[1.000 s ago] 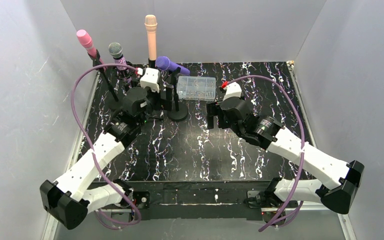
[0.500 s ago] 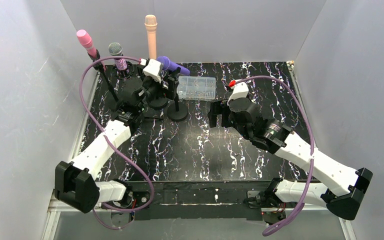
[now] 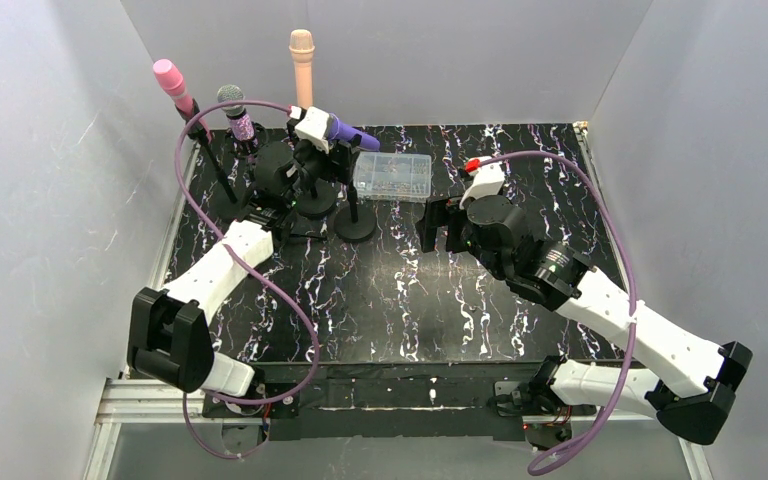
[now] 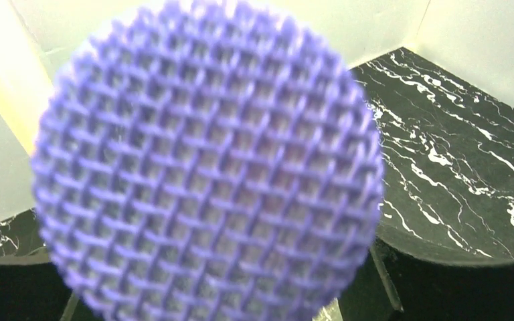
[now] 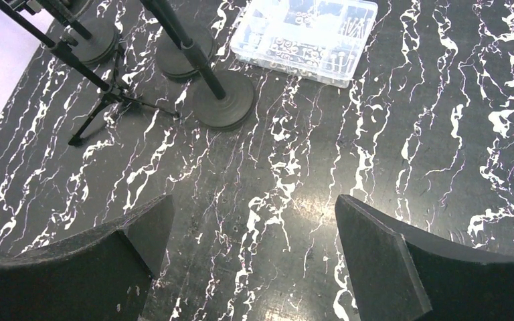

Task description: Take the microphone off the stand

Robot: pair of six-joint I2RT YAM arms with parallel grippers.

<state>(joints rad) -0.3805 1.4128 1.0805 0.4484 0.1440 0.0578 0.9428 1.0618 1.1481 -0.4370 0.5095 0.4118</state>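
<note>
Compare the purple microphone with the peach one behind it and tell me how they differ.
Colour: the purple microphone is violet, the peach microphone pale pink-orange. Pose: the peach microphone stands upright; the purple microphone lies tilted, near level. Contact: the jaws of the left gripper flank the purple microphone's head; no gripper is at the peach microphone. Both sit in black stands at the back left of the table.

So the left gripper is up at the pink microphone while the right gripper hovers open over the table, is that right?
Not quite. The left gripper is at the purple microphone; the left wrist view is filled by its mesh head. The pink microphone stands apart, far left. The right gripper does hover open over the table.
</note>
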